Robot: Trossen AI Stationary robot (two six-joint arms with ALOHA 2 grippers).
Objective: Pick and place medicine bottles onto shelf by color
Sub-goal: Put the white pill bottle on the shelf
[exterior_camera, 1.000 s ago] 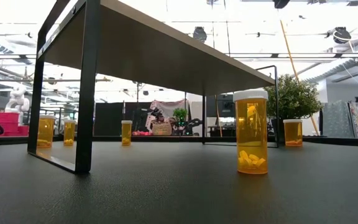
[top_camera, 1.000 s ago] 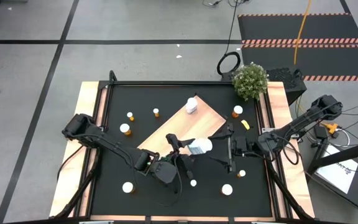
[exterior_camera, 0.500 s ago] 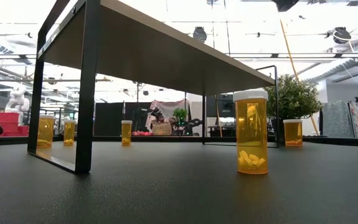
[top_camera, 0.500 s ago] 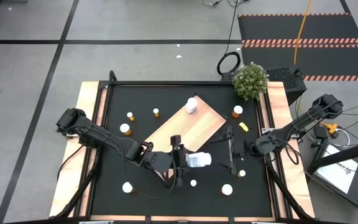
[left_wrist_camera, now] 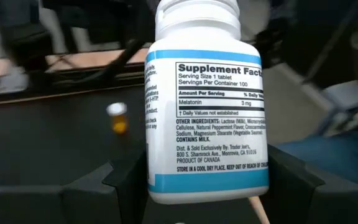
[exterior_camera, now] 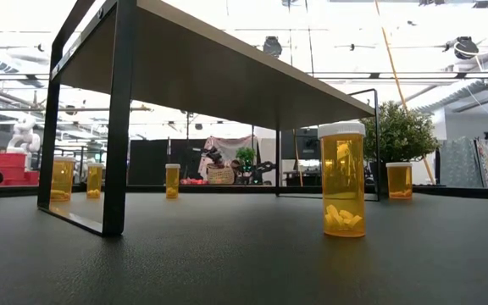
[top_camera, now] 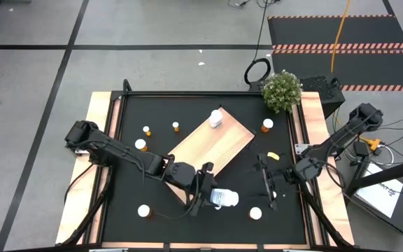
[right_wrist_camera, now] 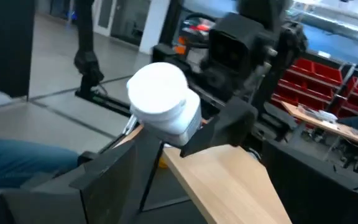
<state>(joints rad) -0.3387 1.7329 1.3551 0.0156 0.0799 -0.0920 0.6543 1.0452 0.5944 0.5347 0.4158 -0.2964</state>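
**White bottle held just off the shelf's near corner**

High view: the left hand [top_camera: 212,196] grips a white supplement bottle [top_camera: 224,199] lying roughly on its side, cap pointing toward the right arm. It hangs over the black surface [top_camera: 131,189], just off the near corner of the shelf [top_camera: 212,143]. One white bottle [top_camera: 215,119] already stands at the shelf's far end, so the held one likely has to travel back along the board's long axis. The left arm is nearer that spot. The right hand [top_camera: 268,190] waits close by with fingers spread, holding nothing.

Low view: neither hand shows; an orange bottle [exterior_camera: 342,180] stands beside the raised shelf [exterior_camera: 227,68].

Left wrist view: the label [left_wrist_camera: 219,118] reads "Supplement Facts", "Melatonin 3 mg", "Product of Canada".

Right wrist view: the bottle's white cap [right_wrist_camera: 160,90] faces this camera.
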